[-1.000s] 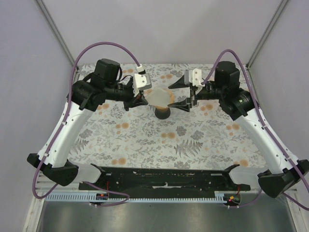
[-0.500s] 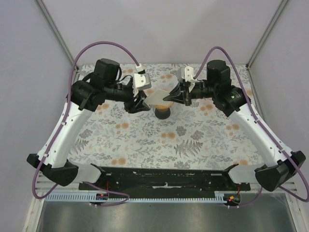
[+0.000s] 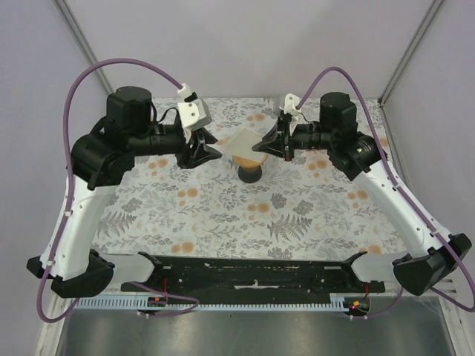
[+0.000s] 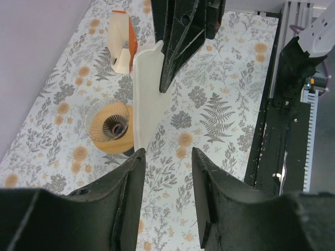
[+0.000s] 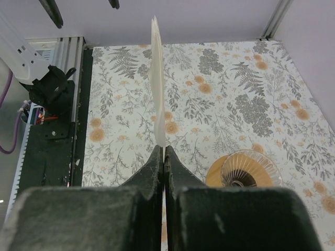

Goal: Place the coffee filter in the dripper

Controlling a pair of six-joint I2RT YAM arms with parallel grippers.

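Pinching the coffee filter (image 3: 243,141) by one edge, the right claw (image 3: 261,146) is clenched tight, its two dark fingers pressed together with the white paper caught between them. In the right wrist view the filter (image 5: 157,83) stands edge-on, rising as a thin white blade straight out from the closed claw (image 5: 163,157). The filter is held up in the air and is not seated in the dripper (image 3: 250,172), which stands on the floral surface (image 3: 297,215) just below it. From above, the filter's lower edge overlaps the dripper's far rim; whether the two touch I cannot tell.

The left claw (image 3: 210,152) is released, its fingers spread apart and gripping nothing. It sits to the left of the filter, apart from it and pointing toward it. In the left wrist view the gap between its fingers (image 4: 128,193) frames the filter (image 4: 149,94) hanging from the right claw (image 4: 166,83). The dripper (image 4: 110,128) shows just to the left of the paper there, with its ribbed funnel and dark centre hole open to view. An orange-and-white box (image 4: 123,42) stands on the surface beyond the dripper.
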